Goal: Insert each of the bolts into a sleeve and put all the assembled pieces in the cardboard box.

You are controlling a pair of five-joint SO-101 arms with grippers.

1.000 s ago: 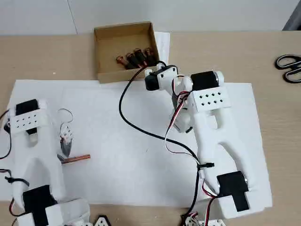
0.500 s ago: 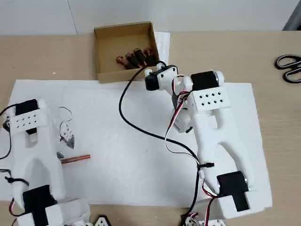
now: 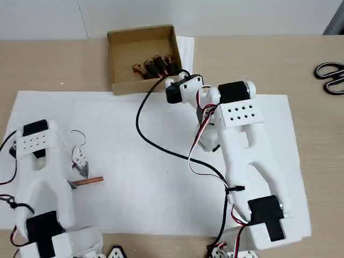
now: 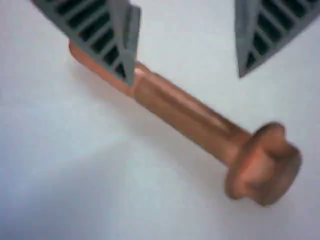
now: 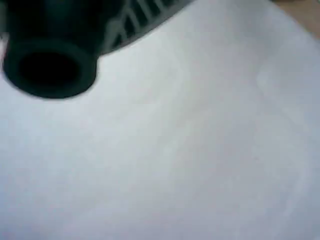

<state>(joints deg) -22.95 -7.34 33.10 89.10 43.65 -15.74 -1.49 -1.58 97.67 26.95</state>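
Cardboard box (image 3: 117, 54) at the far side of the tabletop (image 3: 301, 64) holds the same cluster of assembled pieces (image 3: 156, 65) as a second ago, so nothing has been added to it. The right arm has not stirred either. The right end effector (image 3: 211, 141) hangs over the white sheet (image 3: 161, 183), closed, as far as I can judge, on a black sleeve (image 5: 47, 70) whose open bore faces the wrist camera. The change is on the other side. The left arm has shifted closer to the lone copper bolt (image 4: 185, 115). The left end effector (image 4: 185, 72), which a second ago pointed down at the bolt's end, now hovers low with its jaws wide apart and grips nothing. One finger sits over the plain end of the shaft and the other is clear of it. The bolt lies flat on the sheet, exactly where it was. I judge that the left arm is lining up a fresh grasp, and that inserting this bolt into the waiting sleeve and boxing the pair are not yet done.
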